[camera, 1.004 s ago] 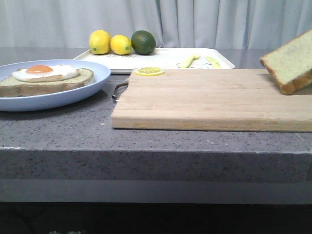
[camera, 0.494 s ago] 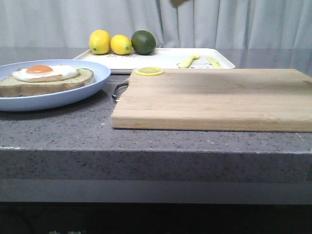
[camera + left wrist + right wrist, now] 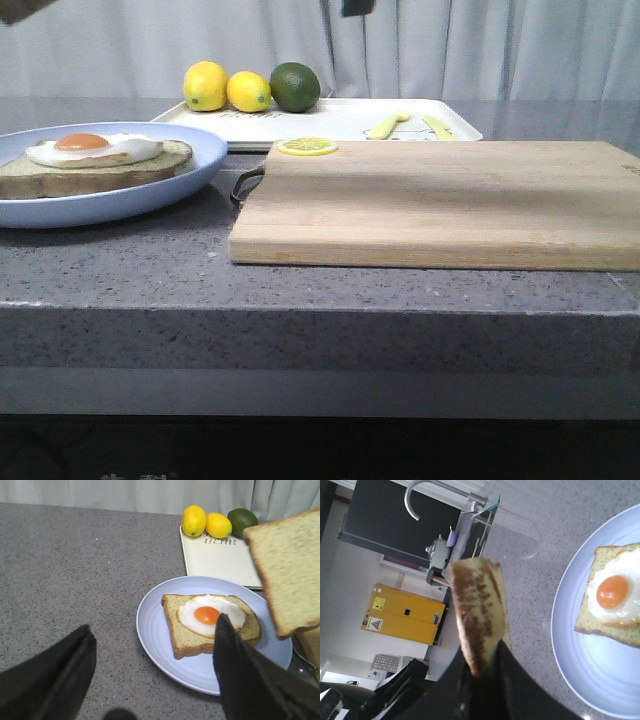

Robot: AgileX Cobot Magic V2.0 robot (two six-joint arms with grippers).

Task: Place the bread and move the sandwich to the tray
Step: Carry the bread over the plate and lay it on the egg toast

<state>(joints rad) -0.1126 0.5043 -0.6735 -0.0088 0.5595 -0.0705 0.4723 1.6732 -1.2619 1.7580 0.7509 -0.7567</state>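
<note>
My right gripper (image 3: 485, 662) is shut on the bread (image 3: 477, 605), a plain slice seen edge-on and held in the air beside and above the light-blue plate (image 3: 575, 675). The bread also shows in the left wrist view (image 3: 290, 570), and only its corner shows in the front view (image 3: 18, 8). On the plate (image 3: 110, 200) lies a slice topped with a fried egg (image 3: 95, 160). My left gripper (image 3: 154, 625) is open and empty, above the counter near the plate (image 3: 160, 640). The white tray (image 3: 340, 122) lies at the back.
Two lemons (image 3: 225, 88) and a lime (image 3: 294, 87) sit on the tray's far left part. Two small yellow utensils (image 3: 410, 125) also lie on the tray. A wooden cutting board (image 3: 440, 205) with a lemon slice (image 3: 306, 147) lies right of the plate. A dark arm part (image 3: 357, 6) crosses the front view's top edge.
The bread has been lifted off the right side of the cutting board. It has travelled left along the top of the front view to above the plate.
</note>
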